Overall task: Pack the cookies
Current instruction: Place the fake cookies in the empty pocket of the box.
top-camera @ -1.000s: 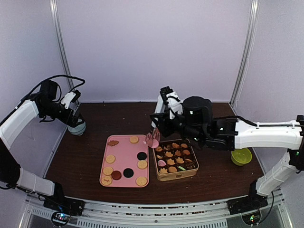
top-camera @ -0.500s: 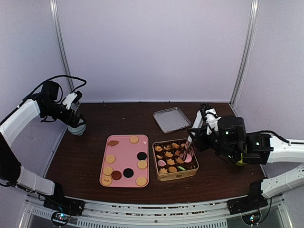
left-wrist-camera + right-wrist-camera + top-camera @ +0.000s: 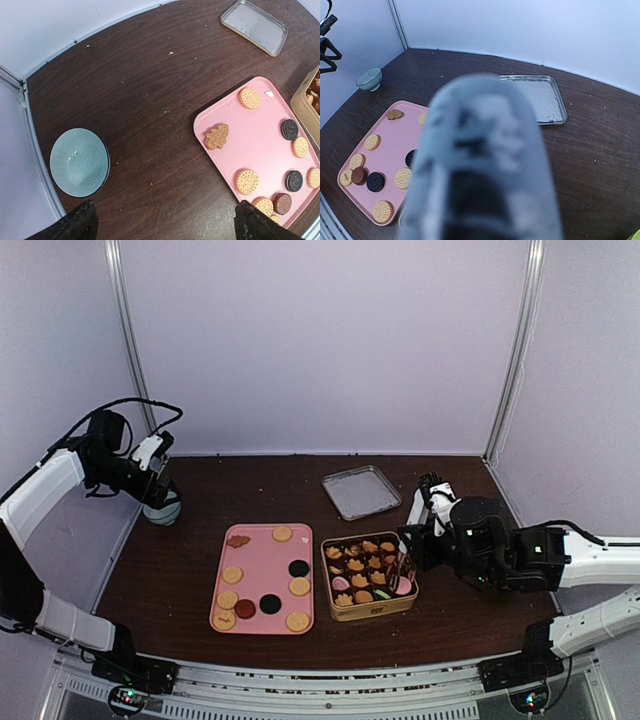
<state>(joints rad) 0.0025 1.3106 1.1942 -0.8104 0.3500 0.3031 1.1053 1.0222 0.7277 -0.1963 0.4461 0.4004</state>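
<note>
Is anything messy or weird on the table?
Only small things: pale crumbs lie scattered on the dark table behind the pink tray, and one white bit sits on the tray.

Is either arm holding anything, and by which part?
Left gripper: open, empty. Right gripper is at the tin by a pink cookie; any hold cannot be told.

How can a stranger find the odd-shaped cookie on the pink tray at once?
Find the pink tray on the dark table, left of the gold tin. In its far left corner lies a brown cookie. It alone has a jagged, leaf-like outline; the other cookies on the tray are round.
</note>
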